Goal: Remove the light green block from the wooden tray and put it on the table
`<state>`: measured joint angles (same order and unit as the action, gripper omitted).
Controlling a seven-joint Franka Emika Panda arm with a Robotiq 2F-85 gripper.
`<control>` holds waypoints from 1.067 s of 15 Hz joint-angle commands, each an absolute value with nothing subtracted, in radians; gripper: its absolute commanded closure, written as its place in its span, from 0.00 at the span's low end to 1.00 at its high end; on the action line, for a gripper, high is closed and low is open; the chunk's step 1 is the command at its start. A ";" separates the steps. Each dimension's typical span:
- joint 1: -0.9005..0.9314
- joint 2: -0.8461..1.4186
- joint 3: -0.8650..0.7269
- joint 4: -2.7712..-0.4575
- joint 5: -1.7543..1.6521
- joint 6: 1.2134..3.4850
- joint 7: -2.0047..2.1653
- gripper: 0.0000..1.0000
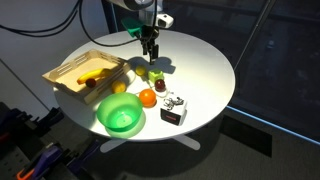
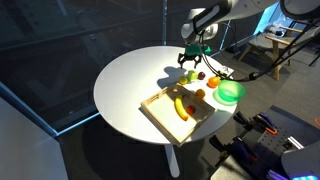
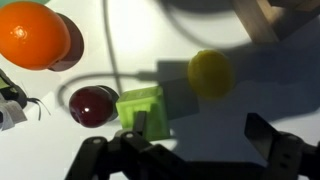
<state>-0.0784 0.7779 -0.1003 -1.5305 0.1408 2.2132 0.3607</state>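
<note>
The light green block (image 3: 145, 108) stands on the white table (image 3: 150, 40), outside the wooden tray (image 1: 85, 72). It also shows in an exterior view (image 1: 156, 74). My gripper (image 3: 205, 135) hovers over it, open and empty. The block lies just beside the left finger, not between the fingers. Both exterior views show the gripper (image 1: 151, 55) (image 2: 190, 58) above the table near the tray's far corner. The tray (image 2: 172, 112) holds a banana (image 2: 181, 108) and other fruit.
A small yellow fruit (image 3: 210, 72) lies close to the block, with a dark red fruit (image 3: 90, 105) and an orange (image 3: 35, 35) on the other side. A bright green bowl (image 1: 120, 117) and a small white device (image 1: 173, 113) stand near the table's edge.
</note>
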 commanded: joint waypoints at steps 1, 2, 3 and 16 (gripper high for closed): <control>-0.059 0.727 -0.099 -1.541 0.145 2.162 0.368 0.00; -0.052 0.717 -0.100 -1.542 0.142 2.155 0.370 0.00; -0.044 0.706 -0.100 -1.546 0.138 2.150 0.370 0.00; 0.057 0.544 -0.105 -1.634 0.064 2.125 0.398 0.00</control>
<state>0.0369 0.6156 -0.1032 -1.5734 0.0952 2.1342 0.3650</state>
